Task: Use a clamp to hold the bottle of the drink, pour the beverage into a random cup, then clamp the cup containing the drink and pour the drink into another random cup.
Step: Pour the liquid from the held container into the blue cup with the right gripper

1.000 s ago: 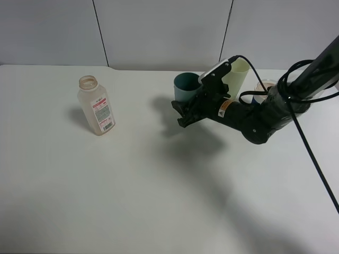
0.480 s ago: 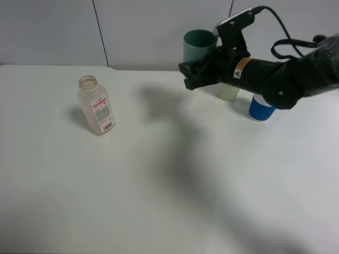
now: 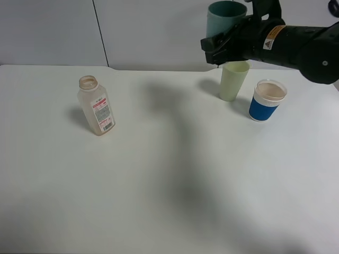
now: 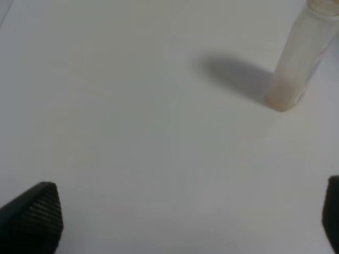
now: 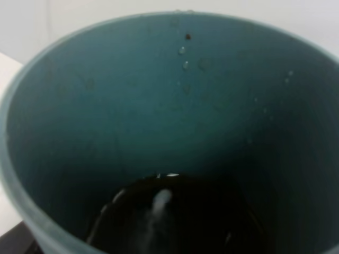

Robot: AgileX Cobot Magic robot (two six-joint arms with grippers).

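Note:
My right gripper [image 3: 220, 45] is shut on the teal cup [image 3: 224, 18] and holds it high above the table's back right, over the pale green cup [image 3: 232, 80]. The right wrist view looks into the teal cup [image 5: 169, 116], which holds dark liquid [image 5: 175, 217] at its bottom. The blue cup with a white rim [image 3: 266, 100] stands to the right of the green cup. The clear bottle [image 3: 96, 105], uncapped and nearly empty, stands upright at the left. It also shows in the left wrist view [image 4: 299, 63], where my left gripper [image 4: 180, 217] is open and empty, well short of the bottle.
The white table [image 3: 169, 180] ends at a grey panelled wall [image 3: 159, 32] behind the cups. The right arm's black body [image 3: 296, 45] and cable hang over the back right corner.
My right gripper has lifted the teal cup from the table beside the green cup, up and to the right, to well above the green cup. The bottle has not moved.

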